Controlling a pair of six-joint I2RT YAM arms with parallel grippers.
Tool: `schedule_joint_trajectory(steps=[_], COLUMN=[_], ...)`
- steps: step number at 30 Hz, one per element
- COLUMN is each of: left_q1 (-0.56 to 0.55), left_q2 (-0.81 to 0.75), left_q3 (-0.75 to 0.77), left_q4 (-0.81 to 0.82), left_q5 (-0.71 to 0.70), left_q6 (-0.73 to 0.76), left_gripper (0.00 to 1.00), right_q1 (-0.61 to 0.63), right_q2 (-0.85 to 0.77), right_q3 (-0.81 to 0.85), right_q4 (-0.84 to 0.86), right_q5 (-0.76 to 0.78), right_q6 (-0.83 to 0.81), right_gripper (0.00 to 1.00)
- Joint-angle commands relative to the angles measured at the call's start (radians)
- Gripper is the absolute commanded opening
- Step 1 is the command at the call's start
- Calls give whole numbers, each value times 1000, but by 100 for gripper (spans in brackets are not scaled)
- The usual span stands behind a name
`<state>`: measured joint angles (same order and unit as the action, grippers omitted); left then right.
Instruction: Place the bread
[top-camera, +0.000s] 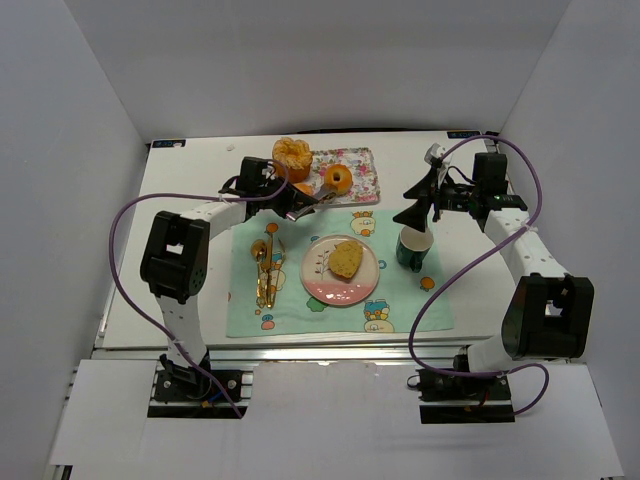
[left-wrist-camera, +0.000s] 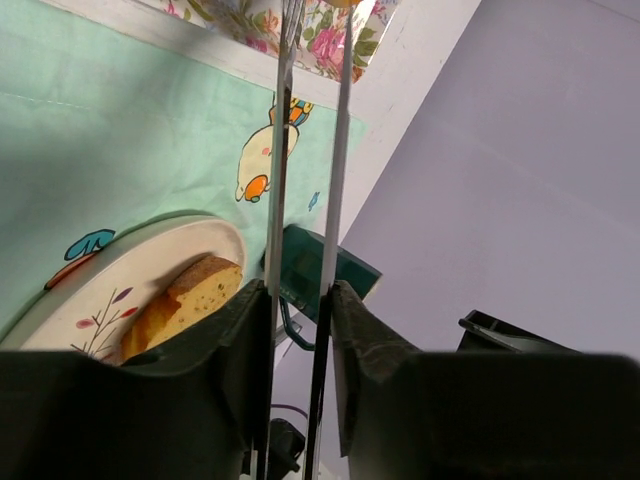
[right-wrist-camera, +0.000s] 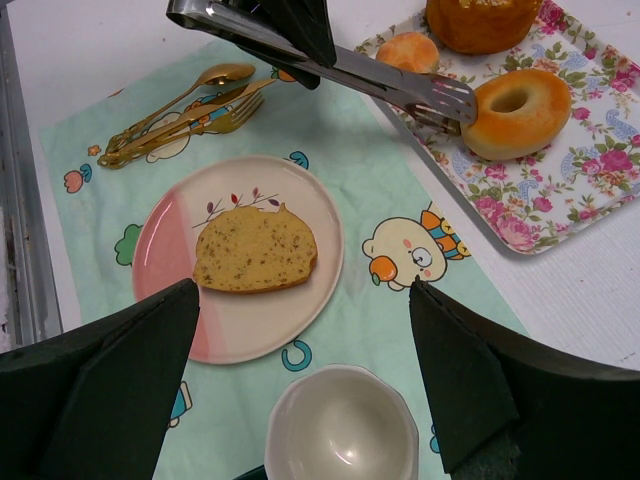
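A slice of bread (top-camera: 346, 259) is seen lying on the plate (top-camera: 335, 293), a little toward the far side of its middle, with its crust turned to the right side of the plate. The plate is set on a mint placemat (top-camera: 420, 310) printed with cartoon animals.

Left of the plate, gold cutlery (top-camera: 265, 270) is laid on the same mat. Right of the plate, just beside it, a green mug (top-camera: 414, 250) with a white inside is placed upright.

Beyond the plate, a flowered tray (top-camera: 360, 185) is found, partly touching the far edge of the mat. On the tray a doughnut (top-camera: 338, 179), a large orange cake (top-camera: 291, 153) and a small bun (right-wrist-camera: 408, 50) are carried.

The left gripper (top-camera: 285, 205) is held above the mat, beyond the plate and to its left. It is closed around metal tongs (right-wrist-camera: 380, 80), whose two blades are pressed between its fingers (left-wrist-camera: 240, 340). The tips of the tongs are pointed away from the plate and are brought right up to the doughnut; whether it is touched cannot be told.

The right gripper (top-camera: 415, 202) is held to the right of the plate, above the mug, with its jaws spread wide and nothing between them.
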<state>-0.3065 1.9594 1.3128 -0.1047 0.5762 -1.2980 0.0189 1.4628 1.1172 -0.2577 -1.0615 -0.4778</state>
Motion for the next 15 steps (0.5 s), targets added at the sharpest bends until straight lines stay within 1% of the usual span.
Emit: schedule_joint_trajectory(steps=[1, 2, 4, 5, 7, 8, 12, 15], left_q1=[6, 4, 6, 6, 4, 6, 7, 9], left_q2=[-8, -14, -20, -27, -36, -42, -85, -106], left_q3=[25, 17, 9, 3, -1, -9, -17, -17], left_q4=[-7, -1, 6, 14, 22, 34, 57, 28], left_q5=[13, 14, 20, 24, 24, 25, 27, 27], left_q6=[8, 6, 5, 2, 3, 3, 23, 55], left_gripper=[37, 33, 29, 24, 20, 16, 9, 6], right_q1=[-8, -8, -8, -8, -7, -8, -8, -8], right_q2=[-25, -25, -27, -27, -28, -30, -33, -33], right_q3=[7, 9, 9, 10, 10, 10, 10, 13], right_q4=[31, 32, 29, 31, 29, 29, 21, 18], right_q5=[-22, -22, -23, -23, -25, -25, -25, -28], right_q6=[5, 4, 4, 5, 5, 4, -1, 1], right_gripper=[89, 89, 89, 89, 89, 89, 90, 89])
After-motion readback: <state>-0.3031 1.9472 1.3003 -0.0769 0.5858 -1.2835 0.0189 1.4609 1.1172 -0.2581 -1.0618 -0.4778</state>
